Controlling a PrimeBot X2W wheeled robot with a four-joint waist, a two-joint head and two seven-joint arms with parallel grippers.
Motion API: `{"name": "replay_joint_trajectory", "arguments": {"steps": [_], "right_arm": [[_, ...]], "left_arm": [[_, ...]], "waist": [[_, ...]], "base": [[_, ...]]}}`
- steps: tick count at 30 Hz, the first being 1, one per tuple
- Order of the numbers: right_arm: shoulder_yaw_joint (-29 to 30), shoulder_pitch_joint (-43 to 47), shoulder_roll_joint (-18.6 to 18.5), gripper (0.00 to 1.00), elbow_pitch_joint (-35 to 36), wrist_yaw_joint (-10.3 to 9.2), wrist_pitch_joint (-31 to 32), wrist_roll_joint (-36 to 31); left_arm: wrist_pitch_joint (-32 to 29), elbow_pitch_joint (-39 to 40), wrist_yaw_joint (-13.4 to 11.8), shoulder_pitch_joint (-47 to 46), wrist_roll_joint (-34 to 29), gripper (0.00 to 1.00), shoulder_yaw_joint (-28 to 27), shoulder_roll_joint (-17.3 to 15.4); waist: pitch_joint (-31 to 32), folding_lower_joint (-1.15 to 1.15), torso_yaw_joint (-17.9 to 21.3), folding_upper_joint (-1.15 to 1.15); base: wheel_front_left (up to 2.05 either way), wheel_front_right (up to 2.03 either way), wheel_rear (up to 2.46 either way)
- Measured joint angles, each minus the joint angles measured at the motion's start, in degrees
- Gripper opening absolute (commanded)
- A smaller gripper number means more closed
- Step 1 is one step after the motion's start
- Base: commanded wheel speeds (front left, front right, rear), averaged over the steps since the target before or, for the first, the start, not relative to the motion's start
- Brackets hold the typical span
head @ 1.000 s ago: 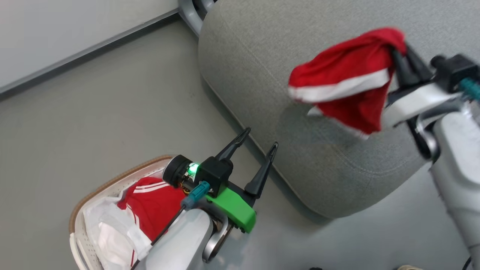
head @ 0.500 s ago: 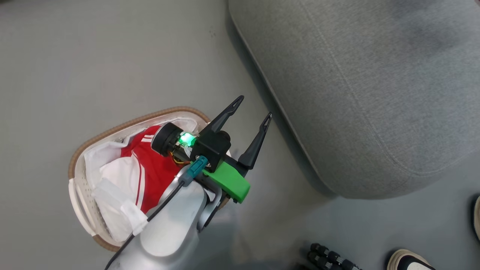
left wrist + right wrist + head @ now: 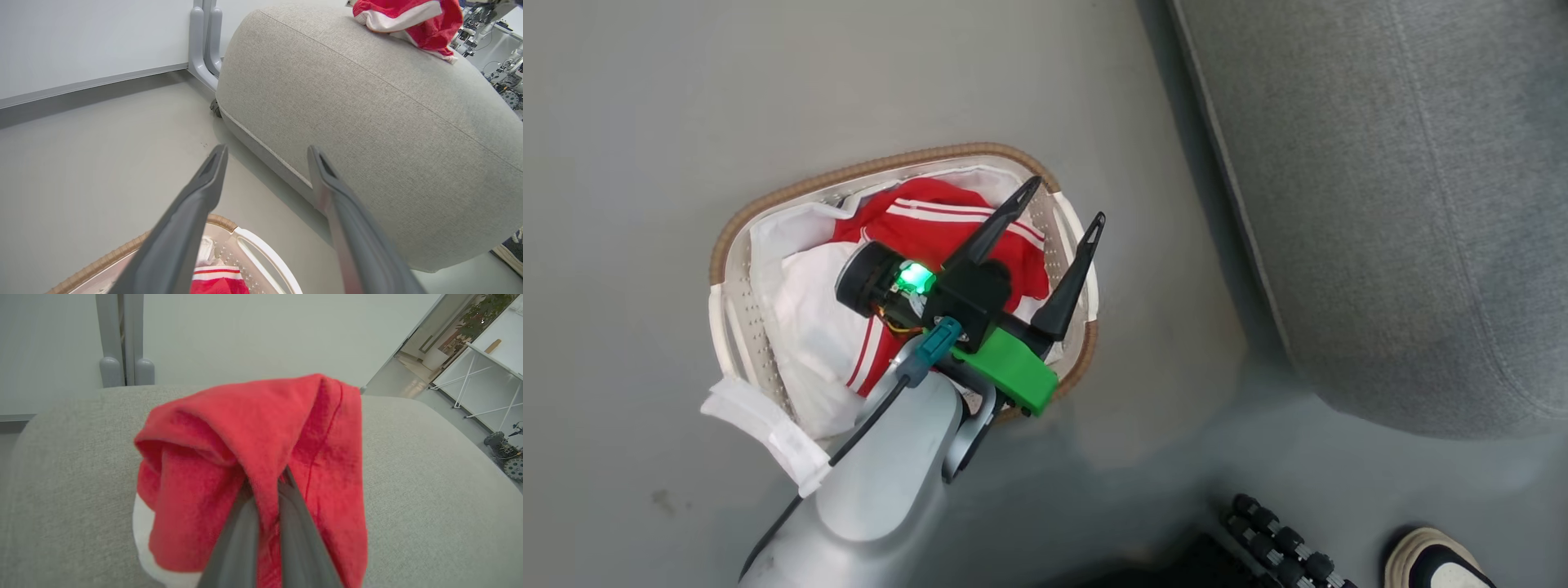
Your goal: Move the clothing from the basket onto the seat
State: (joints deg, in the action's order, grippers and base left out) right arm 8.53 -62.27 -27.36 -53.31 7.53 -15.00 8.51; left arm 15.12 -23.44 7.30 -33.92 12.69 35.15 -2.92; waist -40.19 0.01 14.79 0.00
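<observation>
The white perforated basket [image 3: 792, 192] with a brown rim stands on the floor. In it lies red clothing [image 3: 931, 220] with white stripes, on a white liner [image 3: 800, 302]. My left gripper [image 3: 1066, 200] hovers open above the basket's right side with nothing between its fingers. The left wrist view has the same gripper [image 3: 267, 150] aimed past the basket rim [image 3: 220, 222] toward the grey seat [image 3: 367, 122]. On top of that seat is a second red garment [image 3: 408, 16]. My right gripper [image 3: 265, 486] is shut on this garment [image 3: 229, 457], bunched over the seat [image 3: 429, 477].
The seat [image 3: 1405, 204] fills the right side, a strip of floor apart from the basket. A white tag on my left arm's cable shows over the basket's near-left rim. A person's shoe [image 3: 1429, 559] and a dark ridged part [image 3: 1282, 539] are at the bottom right. A grey post [image 3: 202, 49] stands behind the seat.
The head camera has swung down toward the basket, so the seat slid right and the right gripper with its red garment left that view. My left gripper stays open.
</observation>
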Motion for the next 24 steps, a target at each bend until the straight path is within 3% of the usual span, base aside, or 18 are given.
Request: {"name": "replay_joint_trajectory", "arguments": {"steps": [1, 2, 3, 11, 17, 24], "right_arm": [[0.77, 1.0, 0.63, 0.12, 0.42, 0.0, 0.0, 0.01], [1.88, 2.03, 1.18, 0.43, 1.18, 0.0, 0.0, 0.07], [2.68, 2.85, 1.58, 1.0, 1.78, 0.0, 0.0, 0.07], [10.17, 13.74, 4.16, 1.0, 8.23, 0.0, 0.0, -0.81], [13.44, 24.07, 7.94, 1.0, 14.26, 0.0, 0.0, -0.46], [12.89, 31.67, 13.05, 1.0, 19.47, 0.0, 0.0, 0.33]], "left_arm": [[0.0, 0.07, 0.0, -0.25, 0.0, 1.0, -0.24, 0.0], [0.0, 0.1, 0.0, -0.36, 0.0, 1.0, -0.51, 0.01], [0.0, 0.08, 0.0, -0.37, 0.0, 1.0, -0.76, 0.02], [0.0, -0.4, -0.05, 1.12, -0.19, 1.0, -3.72, 0.07], [0.0, 0.49, -1.58, 4.94, 0.24, 1.0, -7.72, 0.09], [0.0, 1.18, -3.08, 9.32, -0.51, 1.0, -14.36, 0.1]], "waist": [[-0.34, 0.0, -0.48, 0.0], [-0.58, 0.0, -0.9, 0.0], [-0.71, 0.0, -1.21, 0.0], [1.99, 0.0, -2.54, 0.0], [6.24, 0.0, -3.47, 0.0], [11.76, 0.0, -4.98, 0.0]], "base": [[0.0, 0.0, 0.0], [0.0, 0.0, 0.0], [0.0, 0.0, 0.0], [0.0, 0.0, 0.0], [0.0, 0.0, 0.0], [0.0, 0.0, 0.0]]}}
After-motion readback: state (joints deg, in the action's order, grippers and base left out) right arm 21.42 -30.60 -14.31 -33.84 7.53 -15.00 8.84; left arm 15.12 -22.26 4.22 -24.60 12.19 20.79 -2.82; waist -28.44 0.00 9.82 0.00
